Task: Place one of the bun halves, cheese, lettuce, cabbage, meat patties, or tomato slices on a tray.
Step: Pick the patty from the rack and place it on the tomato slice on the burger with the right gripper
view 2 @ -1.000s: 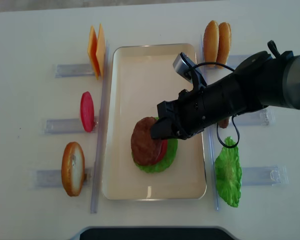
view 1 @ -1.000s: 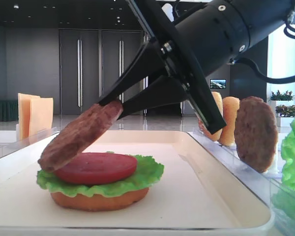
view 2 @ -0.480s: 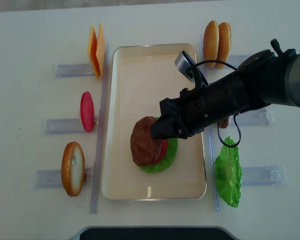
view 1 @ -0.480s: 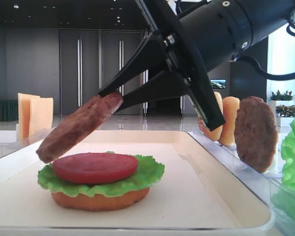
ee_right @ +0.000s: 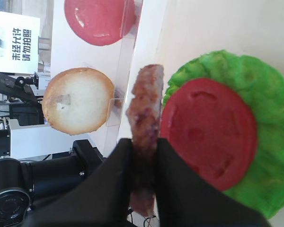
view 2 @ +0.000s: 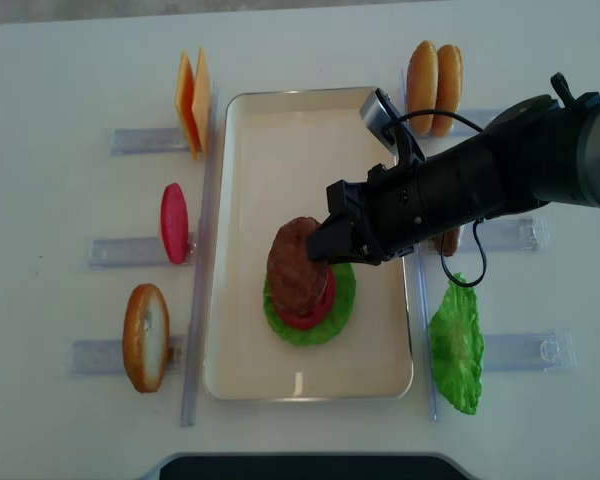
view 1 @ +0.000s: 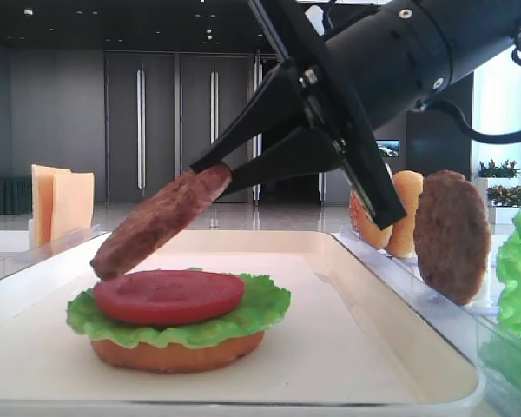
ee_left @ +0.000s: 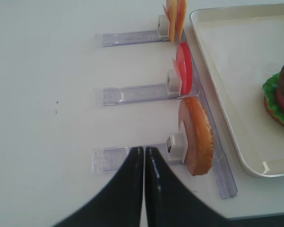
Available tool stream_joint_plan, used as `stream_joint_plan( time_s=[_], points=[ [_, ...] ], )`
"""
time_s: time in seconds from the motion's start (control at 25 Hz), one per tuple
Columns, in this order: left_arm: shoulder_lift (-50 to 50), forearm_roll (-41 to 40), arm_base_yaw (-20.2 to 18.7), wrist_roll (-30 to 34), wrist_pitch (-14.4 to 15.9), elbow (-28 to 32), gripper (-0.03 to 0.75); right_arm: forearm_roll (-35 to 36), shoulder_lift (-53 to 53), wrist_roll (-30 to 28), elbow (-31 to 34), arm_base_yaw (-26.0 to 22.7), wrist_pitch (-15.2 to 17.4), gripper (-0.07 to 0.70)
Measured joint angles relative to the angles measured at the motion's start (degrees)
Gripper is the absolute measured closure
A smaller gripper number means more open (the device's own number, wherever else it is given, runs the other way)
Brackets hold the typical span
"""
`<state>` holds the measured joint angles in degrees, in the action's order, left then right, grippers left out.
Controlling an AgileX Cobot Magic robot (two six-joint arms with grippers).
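Note:
My right gripper [view 2: 327, 246] is shut on the edge of a brown meat patty [view 1: 161, 222], which hangs tilted. Its low end sits just over the left part of a tomato slice [view 1: 168, 295]. That slice lies on lettuce [view 1: 262, 305] and a bun half [view 1: 174, 353] on the cream tray [view 2: 280, 130]. In the right wrist view the patty [ee_right: 145, 109] stands edge-on between the black fingers [ee_right: 123, 161], left of the tomato slice [ee_right: 207, 132]. My left gripper [ee_left: 143, 150] is shut and empty over the table, beside a racked bun half [ee_left: 197, 137].
Clear racks flank the tray. On the left stand cheese [view 2: 193, 100], a tomato slice [view 2: 173, 222] and a bun half [view 2: 146, 337]. On the right are two bun halves [view 2: 434, 75], a second patty [view 1: 451, 234] and lettuce [view 2: 456, 345].
The right gripper has shifted the patty right, so it now hangs more over the stack. The left gripper has not moved.

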<state>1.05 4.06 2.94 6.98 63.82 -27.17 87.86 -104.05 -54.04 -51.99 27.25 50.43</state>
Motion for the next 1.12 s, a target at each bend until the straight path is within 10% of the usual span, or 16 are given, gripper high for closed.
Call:
stream_joint_plan(
  time_s=[1.12],
  points=[
    [0.0,0.0,0.0,0.0,0.0,0.0,0.716,-2.4,0.0,0.6,0.0,0.8,-1.9,0.503]
  ],
)
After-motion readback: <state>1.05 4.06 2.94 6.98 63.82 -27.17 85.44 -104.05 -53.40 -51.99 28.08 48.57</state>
